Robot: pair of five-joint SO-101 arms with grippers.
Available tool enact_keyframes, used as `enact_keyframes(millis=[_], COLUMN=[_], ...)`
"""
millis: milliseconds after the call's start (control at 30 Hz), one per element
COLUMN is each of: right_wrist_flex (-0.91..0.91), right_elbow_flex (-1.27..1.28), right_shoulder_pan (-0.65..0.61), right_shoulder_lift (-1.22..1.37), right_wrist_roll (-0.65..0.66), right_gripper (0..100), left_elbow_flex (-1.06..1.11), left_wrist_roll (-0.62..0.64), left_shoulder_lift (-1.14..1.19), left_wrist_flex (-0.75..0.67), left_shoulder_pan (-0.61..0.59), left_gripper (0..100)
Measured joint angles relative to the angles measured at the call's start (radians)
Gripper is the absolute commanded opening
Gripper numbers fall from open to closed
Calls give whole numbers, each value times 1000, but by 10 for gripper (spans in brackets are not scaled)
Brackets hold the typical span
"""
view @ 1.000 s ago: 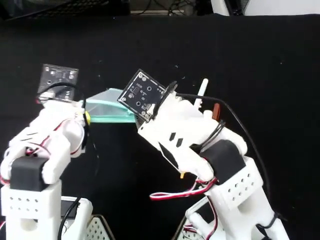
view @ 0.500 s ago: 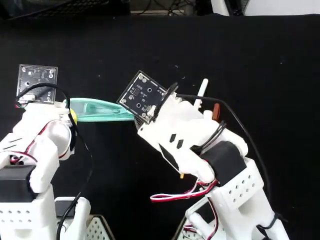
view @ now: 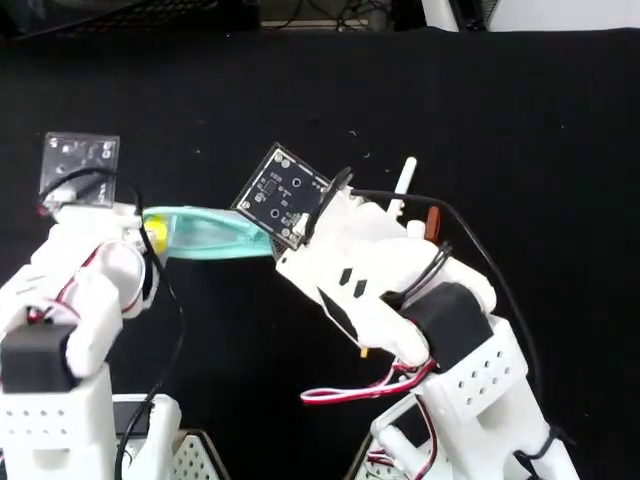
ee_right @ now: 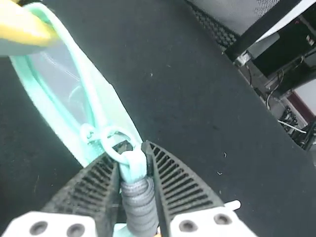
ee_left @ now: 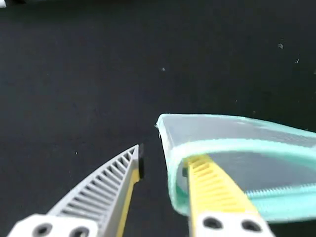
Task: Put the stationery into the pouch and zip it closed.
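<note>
The teal see-through pouch (view: 210, 233) hangs above the black table between the two arms. My left gripper (view: 155, 236) is at its left end. In the left wrist view this gripper (ee_left: 164, 155) is open: the yellow finger (ee_left: 212, 192) lies in the mouth of the pouch (ee_left: 247, 143), and the grey finger (ee_left: 108, 187) stays outside the end wall. My right gripper (ee_right: 131, 148) is shut on the zipper pull (ee_right: 129, 168) at the pouch's right end. A white pen (view: 405, 180) and a brown item (view: 432, 222) lie behind the right arm.
The black cloth (view: 500, 120) covers the whole table, with open room at the back and right. The right arm's body (view: 400, 290) hides the table's middle. Cables and equipment (ee_right: 291, 98) stand beyond the table's edge.
My left arm swung left, drawing the pouch's left end out, then came back slightly to the right. The right arm kept still, holding the zipper pull.
</note>
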Motion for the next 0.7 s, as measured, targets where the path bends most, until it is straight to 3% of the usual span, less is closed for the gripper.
enact_keyframes(millis=[133, 300, 500, 700], right_wrist_flex=[0, 0, 0, 0], right_elbow_flex=[2, 2, 2, 2], right_shoulder_pan=[0, 3, 112, 133], right_shoulder_lift=[0, 0, 0, 2], right_wrist_roll=[0, 0, 0, 0], right_gripper=[12, 12, 12, 12], left_elbow_flex=[0, 0, 25, 103], left_wrist_roll=[0, 0, 0, 0], left_shoulder_lift=[-2, -2, -6, -12], left_wrist_flex=[0, 0, -3, -71], left_shoulder_pan=[0, 0, 0, 0], left_gripper=[23, 30, 30, 30])
